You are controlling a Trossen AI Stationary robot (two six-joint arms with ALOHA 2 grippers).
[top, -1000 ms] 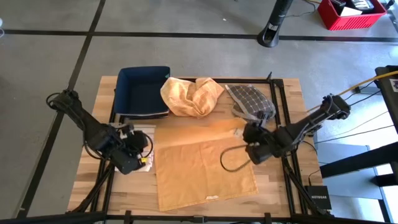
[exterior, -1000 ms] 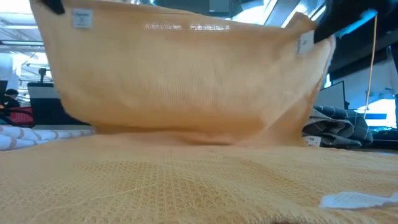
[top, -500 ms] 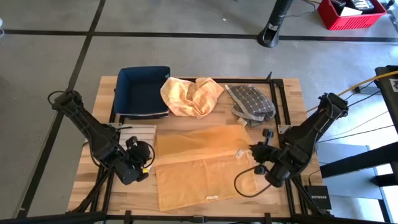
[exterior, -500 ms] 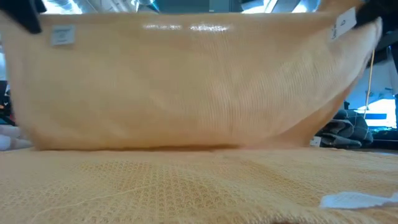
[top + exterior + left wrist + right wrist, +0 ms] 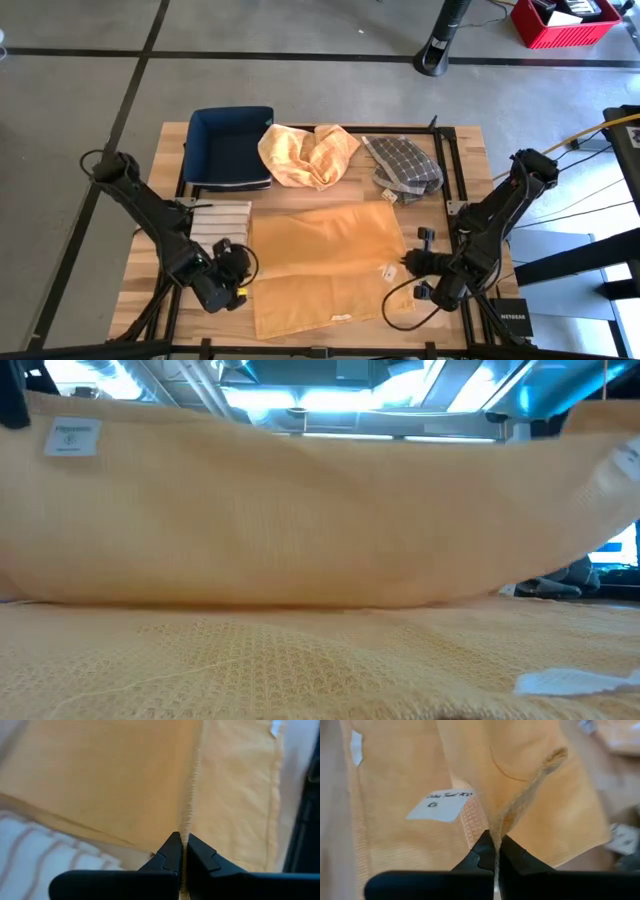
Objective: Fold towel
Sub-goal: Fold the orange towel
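Observation:
An orange towel (image 5: 325,255) lies doubled on the table, its lower layer flat and its upper layer raised. My left gripper (image 5: 243,281) is shut on the raised edge at the towel's left side, and my right gripper (image 5: 406,268) on the same edge at its right side. In the low view the raised layer (image 5: 320,520) hangs like a curtain between them, sagging in the middle, above the flat layer (image 5: 300,660). A white tag (image 5: 442,804) hangs from the raised layer by my right gripper. My left gripper pinches the towel's raised edge (image 5: 187,827) between its two fingers, near the left corner, slanting down from the table's left. The cloth runs away from the fingers, lifted off the layer below. My right gripper pinches the same raised edge (image 5: 496,831) near the right corner, slanting down from the table's right. The cloth bunches a little at the fingers and is held above the flat layer.
A blue tray (image 5: 228,145) stands at the far left, a crumpled orange cloth (image 5: 308,152) and a grey checked cloth (image 5: 402,165) lie along the far side. A folded striped cloth (image 5: 222,217) lies left of the towel. A black frame (image 5: 450,180) runs along the table.
Both grippers have gone toward the table's near edge and down, tipping more steeply, still shut on the towel's edge. The held edge has come over the flat layer, so the upper layer now covers more of it; the fold at the far side has stayed.

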